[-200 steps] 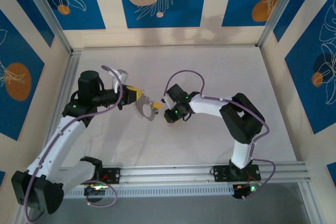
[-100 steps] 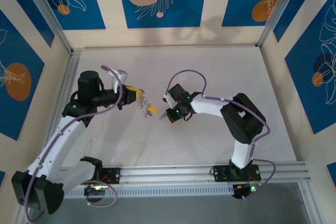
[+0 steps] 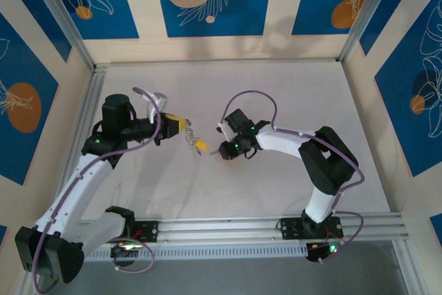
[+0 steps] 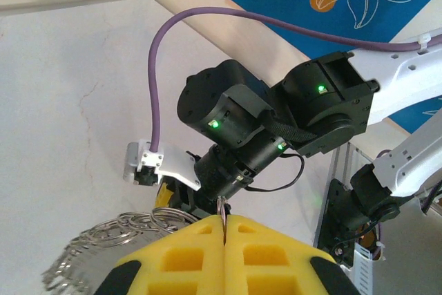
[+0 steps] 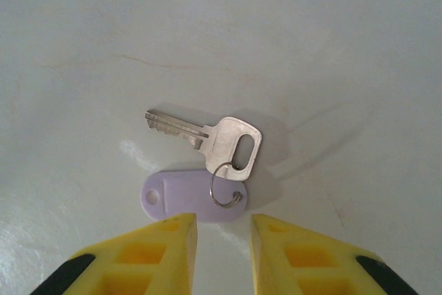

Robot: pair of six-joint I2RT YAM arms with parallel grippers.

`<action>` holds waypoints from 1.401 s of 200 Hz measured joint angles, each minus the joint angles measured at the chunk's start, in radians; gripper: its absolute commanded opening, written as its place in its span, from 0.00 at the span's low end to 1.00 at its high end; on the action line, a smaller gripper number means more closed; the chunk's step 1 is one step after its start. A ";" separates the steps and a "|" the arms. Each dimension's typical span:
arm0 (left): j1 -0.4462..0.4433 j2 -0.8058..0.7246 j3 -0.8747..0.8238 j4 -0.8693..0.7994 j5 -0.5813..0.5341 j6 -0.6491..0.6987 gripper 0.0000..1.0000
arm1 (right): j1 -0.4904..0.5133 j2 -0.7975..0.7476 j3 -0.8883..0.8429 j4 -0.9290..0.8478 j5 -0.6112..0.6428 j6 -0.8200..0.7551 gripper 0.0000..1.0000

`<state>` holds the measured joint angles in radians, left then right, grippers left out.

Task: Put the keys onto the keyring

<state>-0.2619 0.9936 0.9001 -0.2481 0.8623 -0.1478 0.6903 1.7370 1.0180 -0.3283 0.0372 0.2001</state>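
The left gripper [image 3: 177, 124] is holding its 2 yellow foam pads pressed together on the large, thin grey metal keyring [image 3: 188, 134], which is hanging clear of the white table [image 3: 276, 101] with a cluster of small silvery keys [image 4: 97, 253] and a yellow tag [image 3: 199, 144] already strung on it. In the left wrist view a thin loop of wire is showing pinched right at the seam of the pads. The small flat silvery metal key [image 5: 207, 135] that looks to be the next one is lying flat on the table, joined by a little split ring [image 5: 226, 190] to a pale lilac oval plastic tag [image 5: 186, 197]. The right gripper [image 5: 222, 240] is hovering just beside that tag with its jaws apart and nothing between them, so the key is not yet being gripped. Judging from this, the task is only partly along: some keys are sitting on the keyring, while this 1 is waiting to be picked up, carried across the gap between the 2 arms and threaded on.
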 measured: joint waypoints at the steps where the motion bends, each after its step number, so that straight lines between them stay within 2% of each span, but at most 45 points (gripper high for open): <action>1: 0.000 0.000 0.000 0.000 0.000 0.000 0.00 | -0.001 0.000 0.000 0.001 -0.002 0.000 0.28; 22: 0.000 0.000 0.000 0.000 0.000 0.000 0.00 | -0.012 -0.002 -0.016 0.023 -0.024 0.006 0.31; 41: 0.000 0.000 0.000 0.000 0.000 0.000 0.00 | -0.009 -0.009 -0.035 0.030 -0.039 0.001 0.39; 78: 0.004 -0.004 0.000 0.000 0.000 -0.003 0.00 | 0.027 -0.009 -0.039 0.036 -0.041 -0.037 0.41; 153: 0.010 -0.018 0.000 0.000 0.000 -0.009 0.00 | 0.032 0.010 -0.010 0.036 0.006 -0.081 0.38; 198: 0.011 -0.018 0.000 0.000 0.000 -0.011 0.00 | 0.032 0.032 0.019 0.037 0.015 -0.101 0.33; 280: 0.011 -0.018 0.000 0.000 0.001 -0.019 0.00 | 0.032 0.041 0.022 0.028 0.023 -0.114 0.31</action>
<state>-0.2508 0.9760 0.9001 -0.2481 0.8635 -0.1665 0.7227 1.7779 1.0397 -0.3000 0.0605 0.0860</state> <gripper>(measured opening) 0.046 0.321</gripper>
